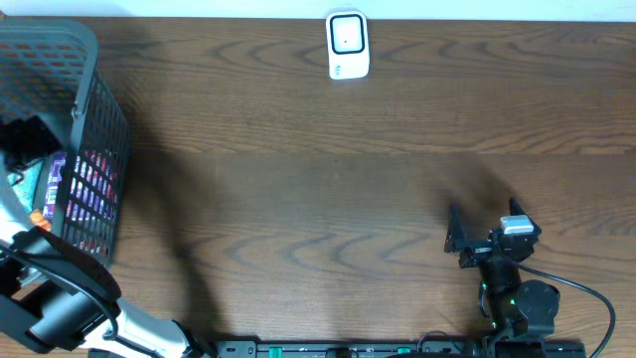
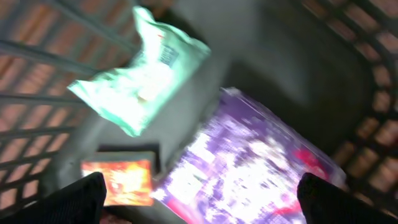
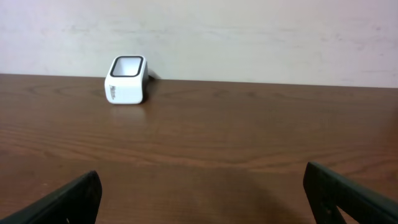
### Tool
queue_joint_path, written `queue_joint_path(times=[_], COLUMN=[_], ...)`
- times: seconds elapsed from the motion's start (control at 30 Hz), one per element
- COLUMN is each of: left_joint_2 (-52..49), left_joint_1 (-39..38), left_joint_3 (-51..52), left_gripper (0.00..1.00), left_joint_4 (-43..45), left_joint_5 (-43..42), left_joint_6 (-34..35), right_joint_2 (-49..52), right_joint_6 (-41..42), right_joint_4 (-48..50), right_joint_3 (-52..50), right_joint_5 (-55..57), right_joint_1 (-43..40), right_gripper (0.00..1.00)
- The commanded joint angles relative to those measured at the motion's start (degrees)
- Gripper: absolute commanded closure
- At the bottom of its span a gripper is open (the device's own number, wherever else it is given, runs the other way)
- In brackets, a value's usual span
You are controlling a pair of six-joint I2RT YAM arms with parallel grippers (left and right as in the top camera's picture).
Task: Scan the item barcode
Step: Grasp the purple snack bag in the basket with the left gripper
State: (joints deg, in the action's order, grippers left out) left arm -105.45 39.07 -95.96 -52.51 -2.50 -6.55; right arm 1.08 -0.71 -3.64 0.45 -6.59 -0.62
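– inside the basket [image 1: 97, 189] at the left edge of the surface: three items on its floor. purple packet [image 2: 249, 162], green pouch [image 2: 146, 71], small orange box [image 2: 118, 180]. wrist view blurred, no barcode legible.
– which one to take?
– judgement: purple packet. it lies straight under the left fingers [image 2: 74, 199] and is the largest target. looks like film wrap: light, soft, probably slick and crinkly. pinch across a short edge or seam, not the flat face. a mid-body grip may buckle it and hide the code.
– finger state?
– left fingers spread wide, nothing held. contact with any item cannot be told through the blur. right fingers [image 3: 68, 199] also fully apart, empty.
– arm pose?
– left arm [image 1: 60, 288] reaches in from front left, wrist tipped down into the basket. right arm [image 1: 517, 298] low at front right, roughly level, facing the scanner [image 1: 348, 45] at the far edge, well apart from it.
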Motion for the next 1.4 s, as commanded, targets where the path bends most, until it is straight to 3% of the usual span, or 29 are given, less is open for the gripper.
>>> queue_joint_path(times=[0.0, 0.3, 0.63, 0.8, 0.93, 1.0, 1.07, 1.1, 1.2, 1.37], left_joint_2=[-0.24, -0.28, -0.33, -0.68, -0.98, -0.98, -0.94, -0.83, -0.07, 5.01], left_joint_1=[-1.92, -3.28, -3.32, -3.30, -3.30, -3.30, -3.28, -3.21, -2.99, -2.82], left_joint_3=[0.61, 8.11, 17.75, 20.00, 20.00, 20.00, 19.98, 19.98, 18.62, 13.22], left_gripper=[0.01, 0.01, 0.01, 0.21, 0.29, 0.46, 0.85, 0.92, 0.93, 0.93], left_joint_4=[-0.83, -1.18, 4.96, 7.43, 7.74, 8.31, 8.96, 9.25, 9.29, 9.07], left_joint_5=[-1.55, -1.60, -4.59, -4.57, -4.57, -4.57, -4.57, -4.57, -4.59, -4.59], left_joint_6=[-1.99, -1.99, -1.99, -1.99, -1.99, -2.01, -1.99, -1.99, -1.86, 3.91], right_joint_2=[-0.15, -0.15, -0.15, -0.15, -0.15, -0.15, -0.15, -0.15, -0.15, -0.15], right_joint_6=[-0.66, -0.66, -0.66, -0.66, -0.66, -0.66, -0.66, -0.66, -0.66, -0.66], right_joint_4=[-0.22, -0.22, -0.22, -0.22, -0.22, -0.22, -0.22, -0.22, -0.22, -0.22], right_joint_3=[-0.13, -0.13, -0.13, -0.13, -0.13, -0.13, -0.13, -0.13, -0.13, -0.13], right_joint_5=[0.26, 0.26, 0.26, 0.26, 0.26, 0.26, 0.26, 0.26, 0.26, 0.26], right_joint_1=[-0.68, -0.68, -0.68, -0.68, -0.68, -0.68, -0.68, -0.68, -0.68, -0.68], right_gripper=[0.01, 0.01, 0.01, 0.01, 0.01, 0.01, 0.01, 0.01, 0.01, 0.01])
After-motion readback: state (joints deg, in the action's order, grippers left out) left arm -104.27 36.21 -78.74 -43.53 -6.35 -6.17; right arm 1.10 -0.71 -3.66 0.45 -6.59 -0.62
